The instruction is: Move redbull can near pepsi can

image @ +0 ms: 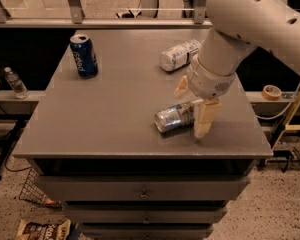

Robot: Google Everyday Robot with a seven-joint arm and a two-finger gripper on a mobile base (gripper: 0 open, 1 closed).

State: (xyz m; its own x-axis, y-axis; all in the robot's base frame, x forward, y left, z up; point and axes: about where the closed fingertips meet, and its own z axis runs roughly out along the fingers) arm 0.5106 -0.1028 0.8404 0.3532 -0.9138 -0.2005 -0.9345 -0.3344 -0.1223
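White arm [250,14] (cream hand [189,112] at end)

Table [115,119], pepsi can [84,55] upright, bottle [177,55] lying, redbull can [171,118] lying, tool [189,112] seemingly astride

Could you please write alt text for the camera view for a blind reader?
The robot's open gripper straddles the right end of the redbull can, which lies on its side on a grey table. The pepsi can stands upright at the far left corner; a plastic bottle lies behind.

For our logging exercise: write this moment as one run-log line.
redbull can: lying on its side | gripper: open, fingers around can's end | pepsi can: upright, far corner, apart
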